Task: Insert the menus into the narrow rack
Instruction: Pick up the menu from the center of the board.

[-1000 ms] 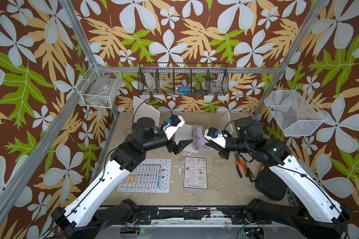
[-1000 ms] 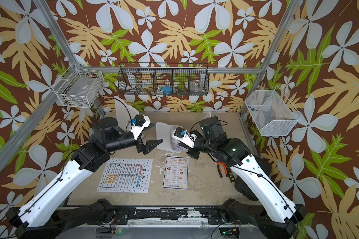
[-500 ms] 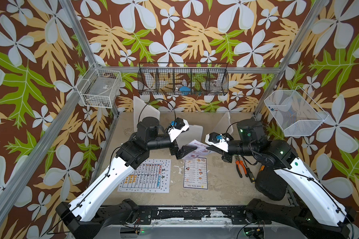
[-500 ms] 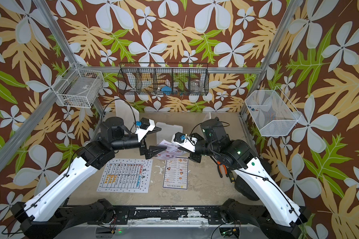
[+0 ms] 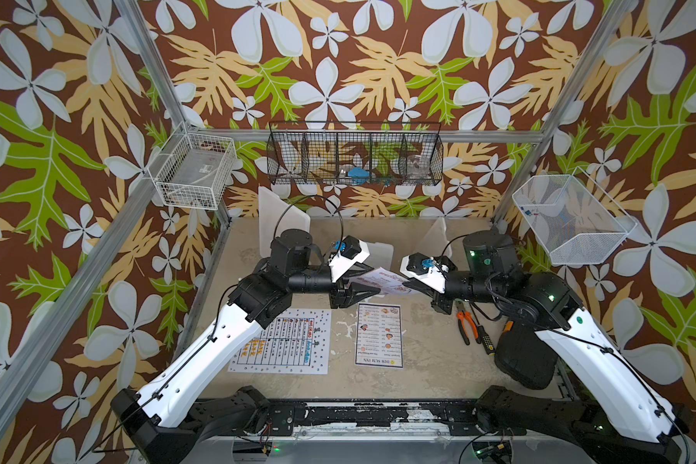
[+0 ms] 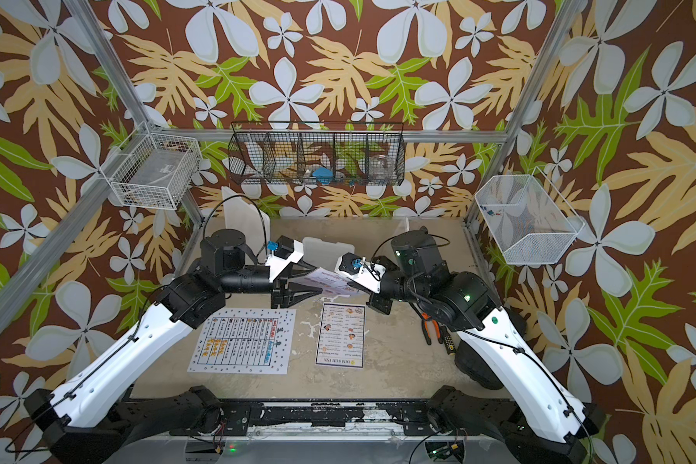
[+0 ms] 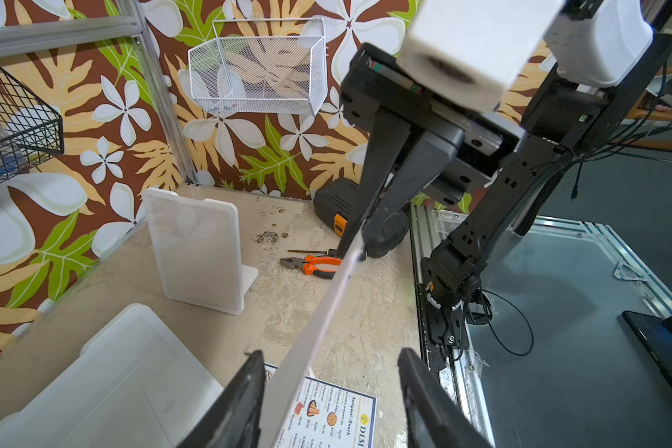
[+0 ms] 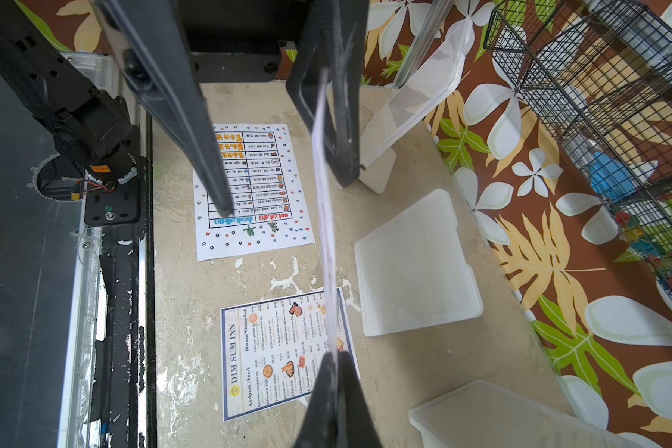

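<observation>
Menus are sitting in two places. Two are lying flat on the table [image 5: 426, 361]: the big white menu [image 5: 294, 345] and the dark-edged menu [image 5: 378, 335]. The pink menu [image 5: 384, 277] is hanging in the air over the middle of the table, at 12 o'clock from the dark-edged one.

The pink menu's long side is running from 9 o'clock to 3 o'clock, and its printed face is showing in both top views. The right gripper [image 5: 408, 286] is pinching it tight at the 3 o'clock end. The left gripper [image 5: 377, 279] is sitting at the 9 o'clock end with its jaws apart, one finger on each face of the paper, so it is not squeezing yet.

In the left wrist view the paper is passing just beside one finger [image 7: 249, 388] and well apart from the other finger [image 7: 419, 388]. Whether it is touching the near finger cannot be told.

The next move is probably the left gripper closing on its end, so that both arms are carrying the paper. The paper is already between the jaws, so the left arm hardly needs to shift.

The long black wire rack [image 5: 294, 156] on the back wall, at 12 o'clock from both grippers, is probably where the menus are going. No menu is showing in it.
</observation>
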Robot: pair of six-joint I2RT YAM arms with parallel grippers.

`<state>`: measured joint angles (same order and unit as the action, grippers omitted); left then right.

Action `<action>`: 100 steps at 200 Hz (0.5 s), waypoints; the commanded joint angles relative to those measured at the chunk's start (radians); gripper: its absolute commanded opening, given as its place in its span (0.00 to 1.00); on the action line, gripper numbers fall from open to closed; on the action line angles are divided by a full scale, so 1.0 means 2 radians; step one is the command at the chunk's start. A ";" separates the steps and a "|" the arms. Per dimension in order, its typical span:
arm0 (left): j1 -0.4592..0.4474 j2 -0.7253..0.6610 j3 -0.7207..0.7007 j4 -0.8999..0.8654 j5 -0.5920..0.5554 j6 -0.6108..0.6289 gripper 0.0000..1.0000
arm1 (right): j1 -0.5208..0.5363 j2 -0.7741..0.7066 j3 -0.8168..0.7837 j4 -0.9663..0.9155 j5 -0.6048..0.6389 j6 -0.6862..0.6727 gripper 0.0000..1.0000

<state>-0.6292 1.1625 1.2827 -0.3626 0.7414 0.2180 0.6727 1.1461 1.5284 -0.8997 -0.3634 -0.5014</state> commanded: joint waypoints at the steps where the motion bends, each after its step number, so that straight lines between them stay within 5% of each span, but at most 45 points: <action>1: 0.001 -0.002 -0.002 -0.004 -0.007 0.013 0.45 | 0.000 0.000 0.004 0.002 -0.001 0.007 0.00; 76: 0.001 -0.024 -0.007 -0.007 -0.051 0.023 0.00 | 0.000 0.000 0.001 0.009 -0.014 0.016 0.00; 100: 0.001 -0.025 -0.008 -0.004 -0.056 0.021 0.00 | 0.000 0.001 -0.001 0.020 -0.023 0.023 0.00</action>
<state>-0.6292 1.1172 1.2697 -0.3748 0.6518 0.2615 0.6720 1.1465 1.5284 -0.8906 -0.3798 -0.4786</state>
